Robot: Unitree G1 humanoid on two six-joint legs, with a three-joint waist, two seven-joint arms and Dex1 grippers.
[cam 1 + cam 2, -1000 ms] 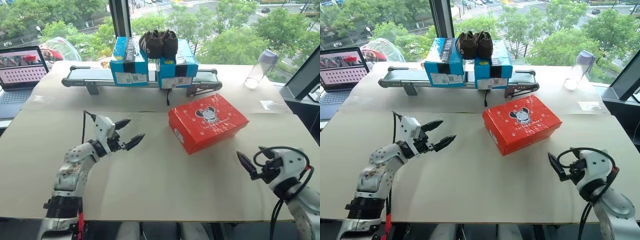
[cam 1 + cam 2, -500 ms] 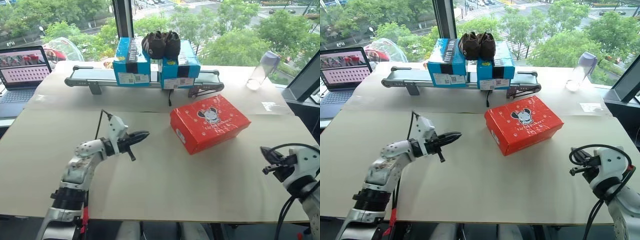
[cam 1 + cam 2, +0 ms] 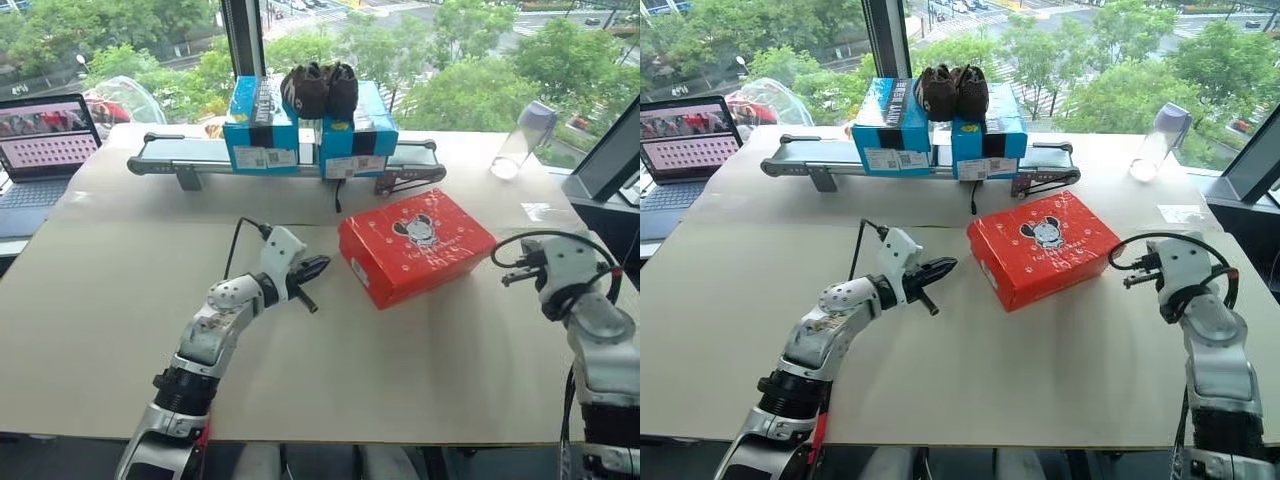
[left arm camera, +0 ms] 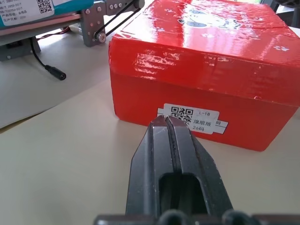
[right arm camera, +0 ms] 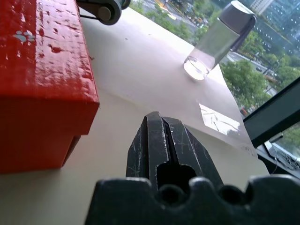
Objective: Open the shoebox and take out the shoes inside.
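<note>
The red shoebox point(image 3: 415, 245) with a cartoon mouse head on its lid lies closed on the table, right of centre. My left gripper point(image 3: 318, 266) is shut and empty. It points level at the box's left end, just short of the white label point(image 4: 197, 117). My right gripper point(image 3: 512, 277) is shut and empty too. It hovers off the box's right end, a small gap away, and in the right wrist view its tip point(image 5: 157, 117) lies beside the box's corner point(image 5: 56, 84). The shoes are visible.
Two blue boxes point(image 3: 258, 125) stand on a small conveyor point(image 3: 180, 160) at the back, with dark shoes point(image 3: 318, 88) on top. A laptop point(image 3: 40, 140) sits far left and a clear bottle point(image 3: 522, 138) back right. A cable plug point(image 4: 54, 72) lies near the conveyor.
Both grippers went from open to shut. The left one moved right toward the box's left end. The right one rose and moved forward to beside the box's right end.
</note>
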